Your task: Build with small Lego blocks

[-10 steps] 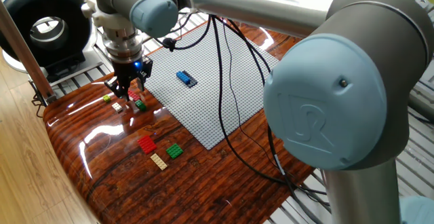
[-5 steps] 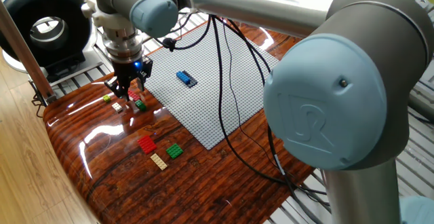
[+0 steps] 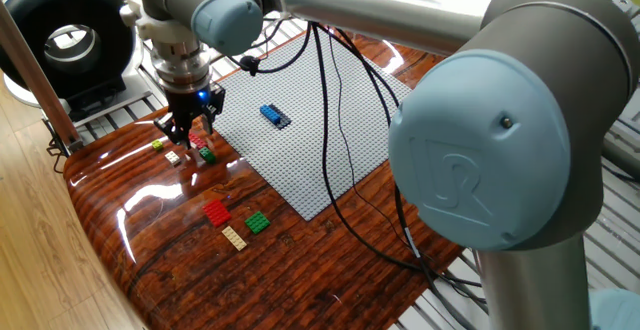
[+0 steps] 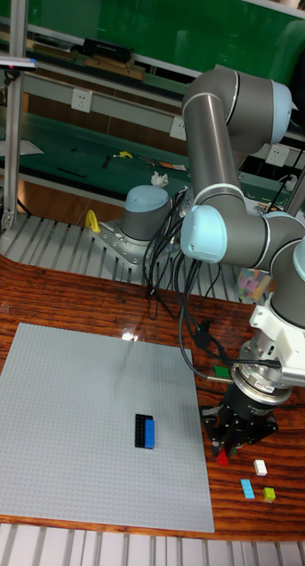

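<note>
While the gripper [image 3: 190,128] hangs low over a small red plastic brick [image 4: 223,457] on the wooden surface [image 3: 150,260], I cannot tell whether its jaws hold it

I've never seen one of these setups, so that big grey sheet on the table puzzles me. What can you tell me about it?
The grey sheet is a large, flat, square plate, seemingly plastic, its surface covered with tiny studs. It lies flat on the glossy wooden table. A small pair of bricks, one black and one blue, sits stacked, blue on top, on it. Black cables hang over it. The end effector works beside its edge, not on it.
</note>
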`<state>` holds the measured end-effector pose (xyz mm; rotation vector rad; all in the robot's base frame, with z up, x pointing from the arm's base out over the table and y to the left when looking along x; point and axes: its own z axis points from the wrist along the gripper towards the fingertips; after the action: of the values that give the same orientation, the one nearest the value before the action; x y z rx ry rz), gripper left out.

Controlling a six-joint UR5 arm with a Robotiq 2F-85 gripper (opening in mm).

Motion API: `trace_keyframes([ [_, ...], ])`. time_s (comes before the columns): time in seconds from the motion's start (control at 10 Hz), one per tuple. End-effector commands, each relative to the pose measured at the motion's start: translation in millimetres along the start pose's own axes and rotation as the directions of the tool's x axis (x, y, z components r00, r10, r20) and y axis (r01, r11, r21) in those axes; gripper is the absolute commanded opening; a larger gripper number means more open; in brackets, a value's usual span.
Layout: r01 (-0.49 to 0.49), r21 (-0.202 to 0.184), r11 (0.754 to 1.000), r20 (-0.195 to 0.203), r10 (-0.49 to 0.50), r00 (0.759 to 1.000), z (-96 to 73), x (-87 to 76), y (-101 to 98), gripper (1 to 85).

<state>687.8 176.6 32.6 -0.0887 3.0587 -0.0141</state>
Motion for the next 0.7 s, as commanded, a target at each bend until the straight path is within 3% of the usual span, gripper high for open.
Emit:
trace_keyframes([
  [0.0, -0.025, -0.011, 1.000, -0.016, 0.025, 1.000, -2.5, 4.6, 0.7, 1.0],
  [0.1, -0.014, -0.012, 1.000, -0.022, 0.014, 1.000, -2.4, 6.4, -2.7, 1.0],
  [0.4, 0.031, -0.004, 1.000, -0.047, -0.031, 0.998, 3.2, 20.5, -38.7, 1.0],
  [0.6, 0.061, -0.004, 0.998, -0.046, -0.062, 0.997, 7.7, 25.3, -43.0, 1.0],
])
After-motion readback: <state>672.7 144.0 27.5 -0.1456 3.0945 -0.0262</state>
